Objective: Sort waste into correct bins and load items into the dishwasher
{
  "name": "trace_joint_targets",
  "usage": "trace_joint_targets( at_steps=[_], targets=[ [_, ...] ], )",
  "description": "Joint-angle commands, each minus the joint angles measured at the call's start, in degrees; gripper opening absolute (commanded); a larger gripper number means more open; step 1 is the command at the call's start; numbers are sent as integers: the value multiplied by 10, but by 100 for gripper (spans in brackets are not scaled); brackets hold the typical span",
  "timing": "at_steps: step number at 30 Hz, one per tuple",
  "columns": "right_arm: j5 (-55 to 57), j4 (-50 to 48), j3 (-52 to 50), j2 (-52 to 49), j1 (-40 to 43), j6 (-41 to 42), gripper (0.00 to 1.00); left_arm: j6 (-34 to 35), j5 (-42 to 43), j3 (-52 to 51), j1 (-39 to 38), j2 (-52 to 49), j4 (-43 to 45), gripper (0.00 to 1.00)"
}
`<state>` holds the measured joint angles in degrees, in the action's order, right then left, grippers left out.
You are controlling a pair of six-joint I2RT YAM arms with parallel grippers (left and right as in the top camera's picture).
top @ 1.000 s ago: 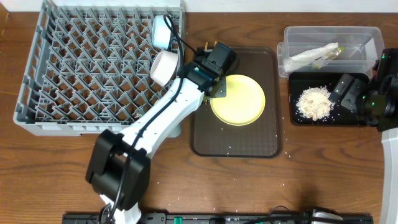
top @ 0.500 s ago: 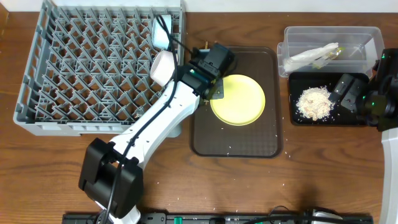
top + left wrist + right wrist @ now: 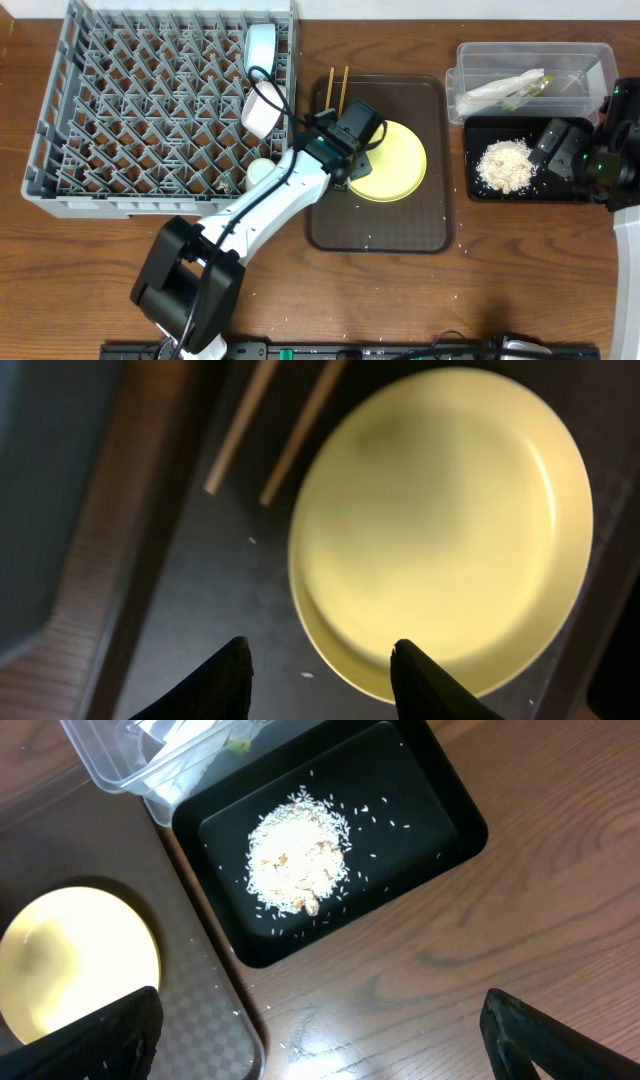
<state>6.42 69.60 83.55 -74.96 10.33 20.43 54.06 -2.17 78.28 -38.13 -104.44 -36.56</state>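
Over the brown serving tray [image 3: 380, 225], the left gripper [image 3: 320, 652] hangs empty, fingers moderately apart above the near rim of the yellow plate [image 3: 440, 520]. Its wrist view shows the two chopsticks [image 3: 268, 428] just beside the plate. Only the overhead view shows the dish rack [image 3: 130, 110] holding the light blue bowl [image 3: 260, 48], white bowl [image 3: 262, 108] and small cup [image 3: 258, 170]. The right wrist view shows the right gripper [image 3: 322, 995] spread wide, empty, near the black tray [image 3: 420, 810] of rice crumbs [image 3: 297, 855].

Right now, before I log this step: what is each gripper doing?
Left gripper: open, empty, at the yellow plate rim.
Right gripper: open, empty.
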Motion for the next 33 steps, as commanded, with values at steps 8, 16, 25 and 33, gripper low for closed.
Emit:
trace_joint_targets(
  at_steps=[8, 16, 25, 33],
  targets=[
    [2, 1, 5, 0, 9, 8, 99, 75, -2, -4, -13, -78, 0, 47],
    [2, 1, 5, 0, 9, 7, 99, 93, -1, -4, -15, -129, 12, 47],
    [2, 1, 5, 0, 10, 7, 99, 97, 0, -4, -16, -150, 13, 8],
    [2, 1, 5, 0, 9, 8, 99, 68, -2, -4, -15, -145, 11, 7]
  ],
)
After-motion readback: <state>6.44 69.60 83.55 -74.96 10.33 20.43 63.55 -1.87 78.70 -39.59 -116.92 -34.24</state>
